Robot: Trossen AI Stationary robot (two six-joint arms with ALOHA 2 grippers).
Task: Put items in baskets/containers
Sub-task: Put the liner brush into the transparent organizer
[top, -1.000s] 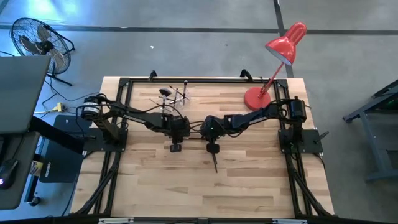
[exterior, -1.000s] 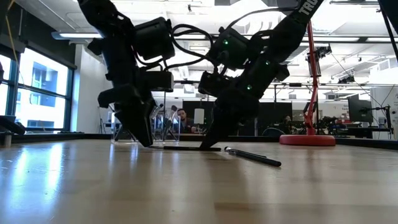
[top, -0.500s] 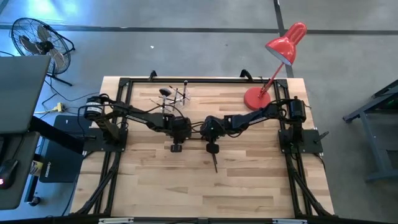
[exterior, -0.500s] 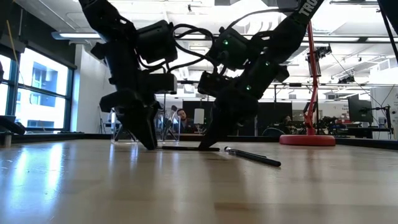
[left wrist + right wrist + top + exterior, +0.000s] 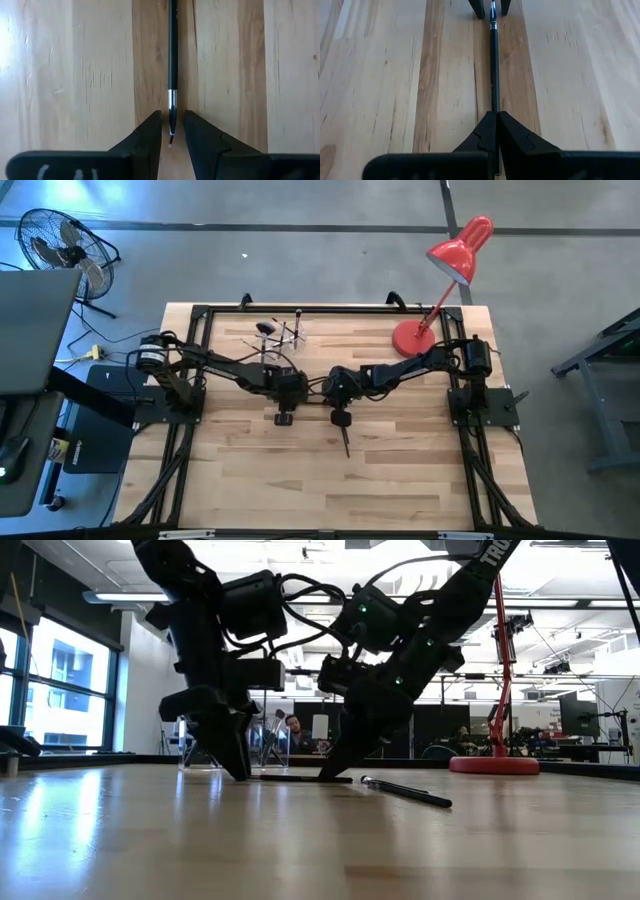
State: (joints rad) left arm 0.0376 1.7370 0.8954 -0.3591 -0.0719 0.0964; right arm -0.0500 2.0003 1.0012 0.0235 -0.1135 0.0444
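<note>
A slim dark makeup brush lies flat on the wooden table between my two grippers, also seen in the right wrist view and the low view. My left gripper stands open with one finger on either side of the brush's silver-collared tip end, touching nothing. My right gripper is shut at the brush's handle end. A second brush lies loose nearer the front edge. The clear holder stands at the far left with several brushes upright in it. My right gripper has its shut fingertips down on the brush's handle near its free end. The fingers slant down from the table's right and lie along the brush. The brush stays flat on the table. I cannot tell whether it is pinched or only pressed.
A red desk lamp has its base on the far right of the table. Bare wood lies toward the near edge, beyond the loose brush. Black frame rails run along the table's sides.
My left gripper has sunk slightly and tipped a little more upright, bringing its fingertips to the table on either side of the brush's tip. The brush and my right gripper have kept still.
</note>
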